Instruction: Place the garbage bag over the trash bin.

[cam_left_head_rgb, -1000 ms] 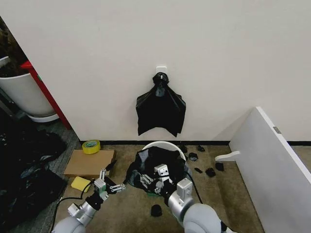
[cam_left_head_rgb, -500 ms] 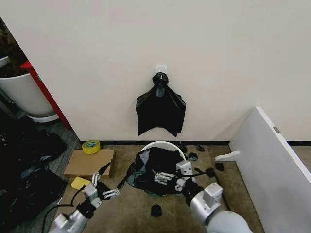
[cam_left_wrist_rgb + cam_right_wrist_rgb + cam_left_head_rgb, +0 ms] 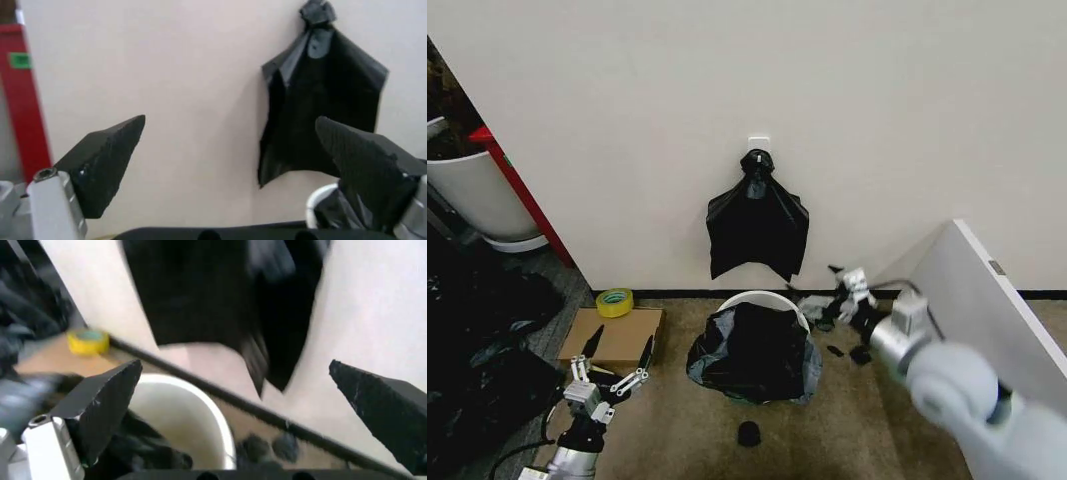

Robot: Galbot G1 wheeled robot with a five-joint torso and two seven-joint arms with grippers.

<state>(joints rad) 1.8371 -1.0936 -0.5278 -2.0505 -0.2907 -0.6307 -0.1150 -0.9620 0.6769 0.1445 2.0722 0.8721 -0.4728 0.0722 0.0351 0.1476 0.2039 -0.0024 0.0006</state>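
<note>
The round white trash bin [image 3: 760, 298] stands on the floor against the wall. The glossy black garbage bag [image 3: 752, 352] is draped over it, crinkled and hanging down its front and sides, with the far rim bare. My right gripper [image 3: 839, 293] hangs open to the right of the bin, apart from the bag. Its wrist view looks between its fingers [image 3: 107, 400] at the bin's rim [image 3: 200, 410] and bag [image 3: 143, 452]. My left gripper [image 3: 619, 345] is open low at the left over the cardboard, its fingers [image 3: 107, 160] spread wide.
A knotted black bag [image 3: 757, 225] hangs from a wall hook above the bin. A cardboard sheet [image 3: 612, 325] and a yellow tape roll [image 3: 614, 301] lie left. Black scraps [image 3: 860, 353] lie right, by a leaning white board [image 3: 987, 330]. A white planter pot [image 3: 472, 195] stands far left.
My right gripper has left the bag's front and swung up to the right of the bin. My left gripper has risen and shifted slightly left. The bag stays draped on the bin.
</note>
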